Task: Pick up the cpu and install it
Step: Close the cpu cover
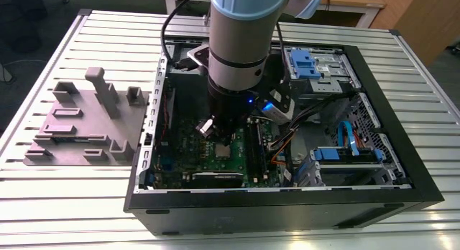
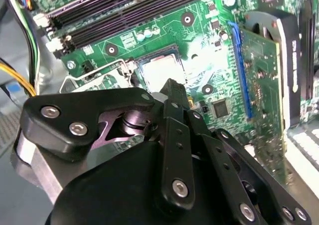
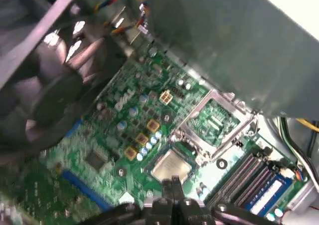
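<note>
The cpu (image 3: 172,165), a small silver-grey square chip, lies flat in the socket of the green motherboard (image 3: 124,115). Beside it the metal socket frame (image 3: 215,116) stands swung open. In the second wrist view the cpu (image 2: 160,69) shows just past the black fingertips. My gripper (image 3: 172,181) hangs right above the chip's near edge, its two black fingers pressed together with nothing between them. In the exterior view the gripper (image 1: 219,139) reaches down into the open computer case, just above the cpu (image 1: 223,151).
Black memory slots (image 3: 249,177) run beside the socket, and a black fan (image 3: 45,85) sits on the other side. A graphics card (image 2: 294,50) stands on edge nearby. Cables (image 1: 287,147) and blue drive bays (image 1: 309,64) crowd the case (image 1: 287,201). A grey fixture (image 1: 79,126) lies on the exterior view's left.
</note>
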Motion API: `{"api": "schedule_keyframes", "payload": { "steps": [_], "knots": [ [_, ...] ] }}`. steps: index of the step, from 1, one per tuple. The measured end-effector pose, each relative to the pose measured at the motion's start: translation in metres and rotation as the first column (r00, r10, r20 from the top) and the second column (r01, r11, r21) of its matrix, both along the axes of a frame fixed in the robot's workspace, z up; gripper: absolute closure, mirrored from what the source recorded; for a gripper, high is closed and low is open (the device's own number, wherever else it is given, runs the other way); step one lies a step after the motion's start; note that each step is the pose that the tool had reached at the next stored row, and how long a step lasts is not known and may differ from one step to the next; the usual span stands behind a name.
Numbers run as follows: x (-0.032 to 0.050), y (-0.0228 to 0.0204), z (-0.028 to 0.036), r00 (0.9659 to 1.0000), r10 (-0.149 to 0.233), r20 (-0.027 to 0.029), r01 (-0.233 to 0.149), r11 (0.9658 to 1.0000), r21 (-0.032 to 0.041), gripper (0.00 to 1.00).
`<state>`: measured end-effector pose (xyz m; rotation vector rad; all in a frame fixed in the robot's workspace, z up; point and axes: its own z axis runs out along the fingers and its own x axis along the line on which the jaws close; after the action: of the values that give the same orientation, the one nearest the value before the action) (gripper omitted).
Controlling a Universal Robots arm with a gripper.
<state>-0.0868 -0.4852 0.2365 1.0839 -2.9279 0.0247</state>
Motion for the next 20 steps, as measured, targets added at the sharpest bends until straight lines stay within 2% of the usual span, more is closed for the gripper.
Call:
{"api": "schedule_keyframes", "payload": {
  "steps": [3,5,8,10,13,15,18,20],
  "knots": [
    [0.0000,0.0000,-0.0001,0.9985,0.054,0.0000,-0.054,0.9985,0.0000,0.90],
    [0.0000,0.0000,-0.0001,0.9959,0.090,0.0000,-0.090,0.9959,0.0000,0.90],
    [0.0000,0.0000,-0.0002,0.9894,0.145,0.0000,-0.145,0.9894,0.0000,0.90],
    [0.0000,0.0000,-0.0003,0.9836,0.180,0.0000,-0.180,0.9836,0.0000,0.90],
    [0.0000,0.0000,-0.0004,0.9725,0.233,0.0000,-0.233,0.9725,-0.0001,0.90],
    [0.0000,0.0000,-0.0004,0.9630,0.270,0.0000,-0.270,0.9630,0.0000,0.90],
    [0.0000,0.0000,-0.0005,0.9471,0.321,-0.0001,-0.321,0.9471,-0.0001,0.90],
    [0.0000,0.0000,-0.0006,0.9345,0.356,0.0000,-0.356,0.9345,0.0000,0.90]
  ]
}}
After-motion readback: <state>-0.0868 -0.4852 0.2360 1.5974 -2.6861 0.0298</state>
